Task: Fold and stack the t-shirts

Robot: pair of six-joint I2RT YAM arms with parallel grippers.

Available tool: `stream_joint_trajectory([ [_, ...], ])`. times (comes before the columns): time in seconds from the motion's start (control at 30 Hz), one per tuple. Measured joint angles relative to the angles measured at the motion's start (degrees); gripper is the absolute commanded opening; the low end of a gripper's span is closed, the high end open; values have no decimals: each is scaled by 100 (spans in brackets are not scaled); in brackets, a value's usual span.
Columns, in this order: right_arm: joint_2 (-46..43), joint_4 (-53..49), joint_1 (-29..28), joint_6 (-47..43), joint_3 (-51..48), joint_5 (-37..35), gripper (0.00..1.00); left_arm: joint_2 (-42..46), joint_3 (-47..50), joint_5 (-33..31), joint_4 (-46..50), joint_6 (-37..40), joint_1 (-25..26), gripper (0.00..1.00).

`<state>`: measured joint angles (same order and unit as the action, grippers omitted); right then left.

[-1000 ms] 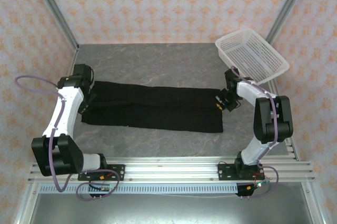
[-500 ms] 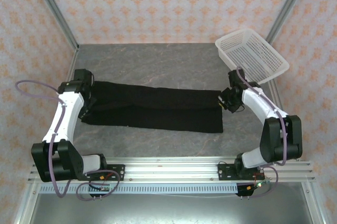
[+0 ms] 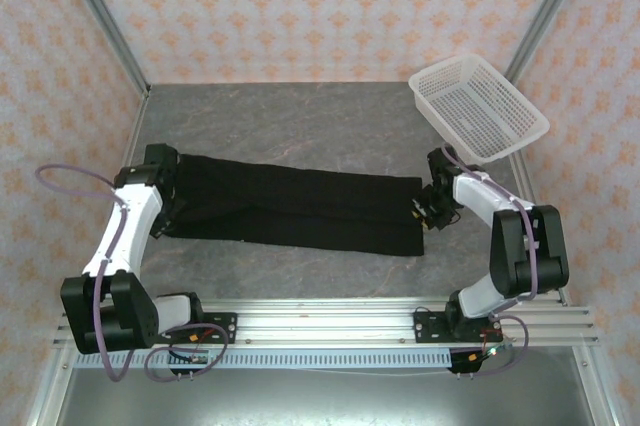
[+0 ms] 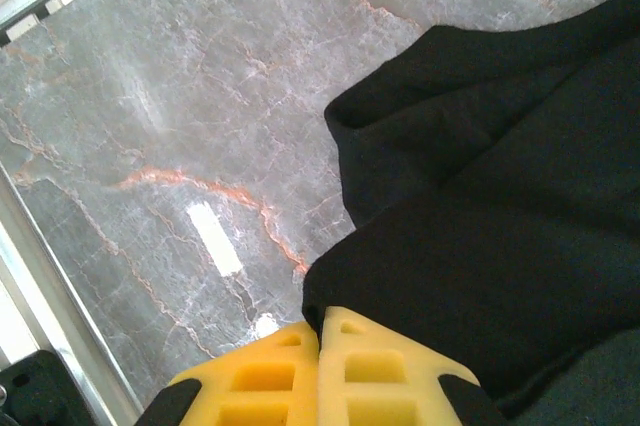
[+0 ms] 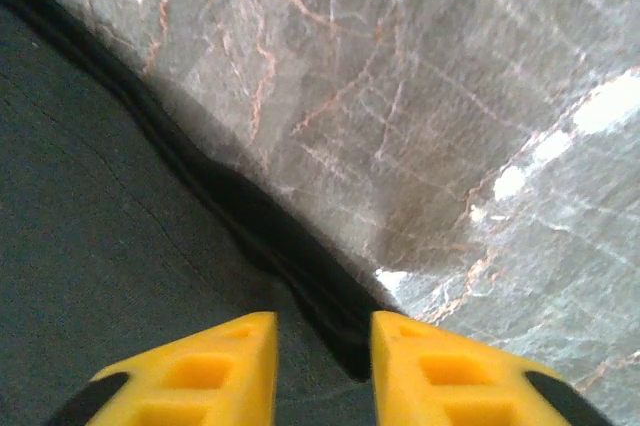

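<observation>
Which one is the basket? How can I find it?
Start at the grey marbled table, then go to its far right corner. The basket sits there. It is white plastic mesh, unlike the long black t-shirt lying flat across the middle.

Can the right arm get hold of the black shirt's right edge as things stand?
Probably yes: the right gripper is open at the edge of the t-shirt, whose dark hem lies between its fingers on the table, nothing covering it.
</observation>
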<state>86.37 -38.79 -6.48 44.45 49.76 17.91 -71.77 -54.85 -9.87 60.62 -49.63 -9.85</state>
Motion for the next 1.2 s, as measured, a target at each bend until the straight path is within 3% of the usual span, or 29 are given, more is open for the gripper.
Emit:
stream_joint_trajectory([
  [0.37,-629,-192,-275,-85,184,-243,41,-905,-737,-195,-197,160,-37,0],
  [0.73,-745,-350,-313,-151,350,-374,40,-3042,-1904,-385,-461,483,-302,0],
  [0.97,-748,-352,-323,-162,350,-428,40,-4006,-2096,-391,-463,544,-302,0],
  [1.0,-748,-352,-323,-162,350,-442,40,-4033,-2083,-393,-463,566,-302,10],
  [1.1,-748,-352,-323,-170,350,-470,40,-4009,-2063,-435,-424,640,-302,54],
  [1.2,-748,-350,-323,-234,354,-507,41,-3705,-1954,-463,-337,638,-317,69],
])
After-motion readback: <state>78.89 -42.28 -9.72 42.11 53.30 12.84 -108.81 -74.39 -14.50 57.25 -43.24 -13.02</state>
